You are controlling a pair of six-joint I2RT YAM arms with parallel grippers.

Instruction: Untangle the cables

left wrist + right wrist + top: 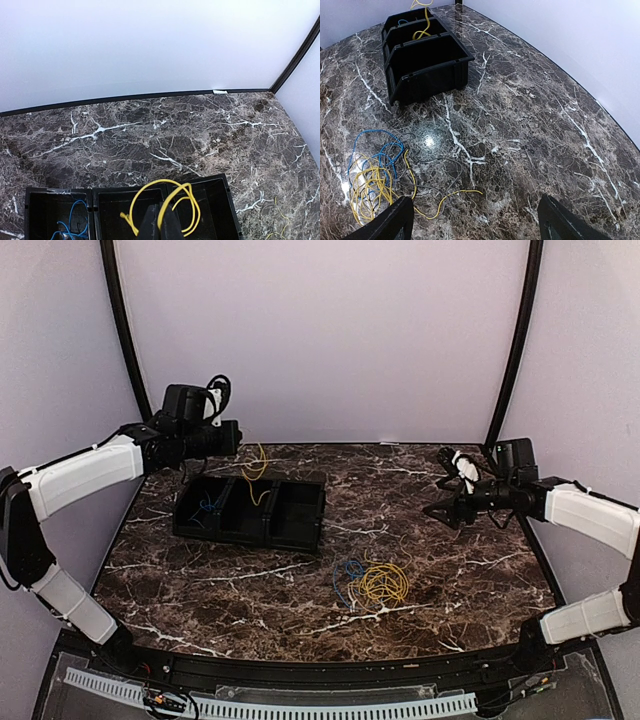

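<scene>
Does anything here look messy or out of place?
Yes: blue, yellow and dark cables lie tangled in one heap on the table, outside the black bin. Another yellow cable dangles from the left end effector into its middle compartment.

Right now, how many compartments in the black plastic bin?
3: left compartment holds a thin blue wire; middle compartment has a thin yellow wire dangling from the left claw; right compartment shows no wire.

The top camera looks down from high behind the arm bases over the whole counter [450,570] to the back wall. The left wrist camera hangs close above the black three-compartment bin [212,197], facing that wall. The right wrist camera looks low across the counter toward the left side. All three share the bin and the yellow cable [167,181]. The top and right wrist views also share the cable tangle [370,185].
</scene>
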